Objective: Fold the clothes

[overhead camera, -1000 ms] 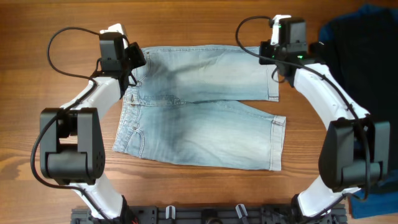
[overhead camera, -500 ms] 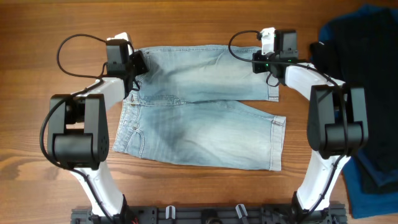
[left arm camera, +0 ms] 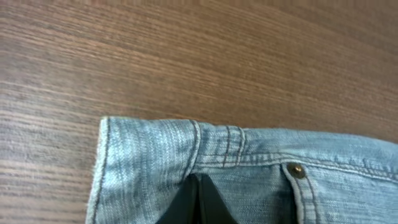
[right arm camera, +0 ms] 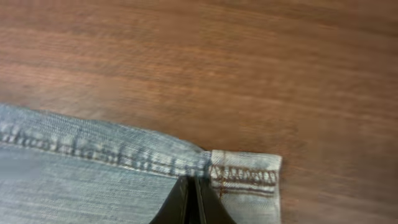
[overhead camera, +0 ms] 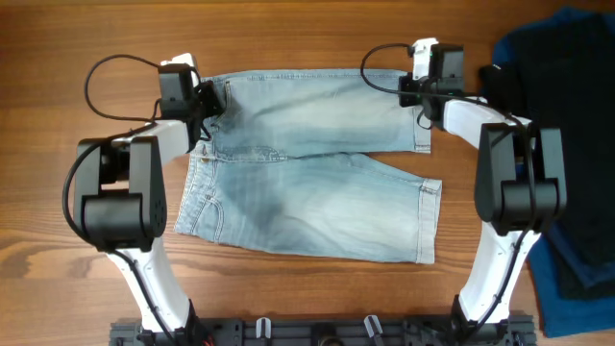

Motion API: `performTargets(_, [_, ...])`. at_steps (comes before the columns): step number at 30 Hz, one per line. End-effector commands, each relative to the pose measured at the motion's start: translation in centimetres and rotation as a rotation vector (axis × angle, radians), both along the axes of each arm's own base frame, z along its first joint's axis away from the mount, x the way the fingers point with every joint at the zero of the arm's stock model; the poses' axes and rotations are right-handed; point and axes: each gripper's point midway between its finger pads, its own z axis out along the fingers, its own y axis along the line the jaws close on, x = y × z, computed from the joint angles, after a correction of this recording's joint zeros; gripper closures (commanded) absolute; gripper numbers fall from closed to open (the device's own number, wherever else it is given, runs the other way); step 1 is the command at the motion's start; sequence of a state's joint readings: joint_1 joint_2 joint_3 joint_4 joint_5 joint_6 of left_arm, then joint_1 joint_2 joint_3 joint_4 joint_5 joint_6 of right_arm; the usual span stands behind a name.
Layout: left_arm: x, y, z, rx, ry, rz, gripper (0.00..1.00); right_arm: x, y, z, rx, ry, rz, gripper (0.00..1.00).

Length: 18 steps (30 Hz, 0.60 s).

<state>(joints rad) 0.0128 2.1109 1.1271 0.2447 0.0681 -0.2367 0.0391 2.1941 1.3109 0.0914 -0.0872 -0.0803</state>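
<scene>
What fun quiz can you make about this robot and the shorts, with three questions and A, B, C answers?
1. What colour are the shorts?
A. Red
B. Light blue
C. Yellow

2. Where is the pile of dark clothes?
A. At the robot's right side of the table
B. On top of the shorts
C. At the robot's left side

3. How are the left gripper and the right gripper?
A. Both wide open
B. One open, one shut
C. Both pinched shut on the shorts

Answers:
1 B: every view shows faded light blue denim.
2 A: the overhead view shows the dark pile beside the right arm.
3 C: each wrist view shows the fingers closed to a point on the denim edge.
</scene>
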Motion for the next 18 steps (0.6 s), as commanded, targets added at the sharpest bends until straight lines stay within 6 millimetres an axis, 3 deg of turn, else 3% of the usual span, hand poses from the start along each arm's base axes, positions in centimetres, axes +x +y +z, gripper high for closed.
performTargets(1, [-0.5, 4.6, -2.1, 0.064, 0.030, 0.099, 0.96, -0.4, -5.8, -3.0, -0.092, 0.033, -0.156, 0.94])
performTargets(5, [1.0, 4.7, 1.2, 0.066, -0.077, 0.100, 0.96, 1.6, -5.5, -0.4, -0.074, -0.088, -0.147, 0.88])
performTargets(6, [1.6, 4.7, 3.3, 0.067, -0.127, 0.101, 0.96, 2.1, -5.5, 1.0, -0.072, -0.124, -0.149, 0.85])
performTargets(8, [2.7, 4.8, 9.7, 0.070, -0.255, 0.105, 0.96, 2.7, -5.5, 4.9, -0.067, -0.196, -0.153, 0.78])
performTargets(9, [2.8, 4.8, 12.0, 0.070, -0.295, 0.107, 0.96, 2.7, -5.5, 6.5, -0.066, -0.218, -0.154, 0.76])
performTargets(12, [1.5, 4.5, 18.8, 0.067, -0.379, 0.105, 0.96, 1.4, -5.4, 11.7, -0.042, -0.236, -0.172, 0.67])
performTargets(15, [-0.7, 3.1, 20.6, 0.040, -0.335, 0.064, 0.94, -1.3, -4.9, 13.8, 0.022, -0.161, -0.194, 0.60])
performTargets(18, [-3.1, 0.7, 18.7, -0.024, -0.195, 0.007, 0.90, -5.9, -4.6, 13.7, 0.050, 0.014, -0.222, 0.61])
